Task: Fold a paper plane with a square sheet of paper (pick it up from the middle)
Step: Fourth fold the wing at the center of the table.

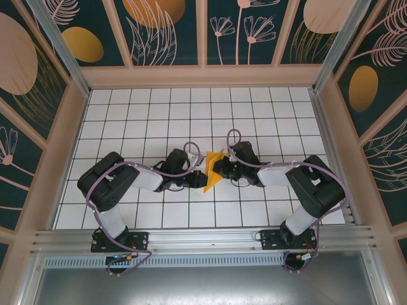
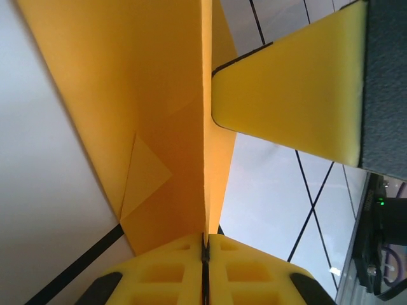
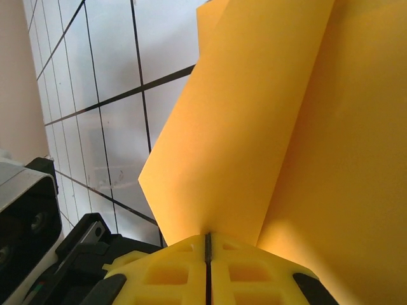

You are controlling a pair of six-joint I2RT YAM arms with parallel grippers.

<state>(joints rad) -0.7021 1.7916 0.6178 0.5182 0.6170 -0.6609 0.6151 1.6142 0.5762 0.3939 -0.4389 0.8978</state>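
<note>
Paper [image 1: 213,171]: partly folded, one flap raised, between arms at table [image 1: 159,114] centre. Whether bottom edge touches tiles is unclear from above.
Left gripper [image 2: 205,244]: jaws slightly open around paper's folded edge.
Right gripper [image 3: 208,244]: shut, pressing against raised flap, from opposite side.
Risks:
- arms pressing too hard would tear thin sheet
- uneven motion would skew crease
- one hand moving away early would let paper flop and lose alignment
- fingers sit close together and may collide

One folded paper sheet [image 1: 210,180], two hands [image 1: 194,176] [image 1: 220,169]
</note>
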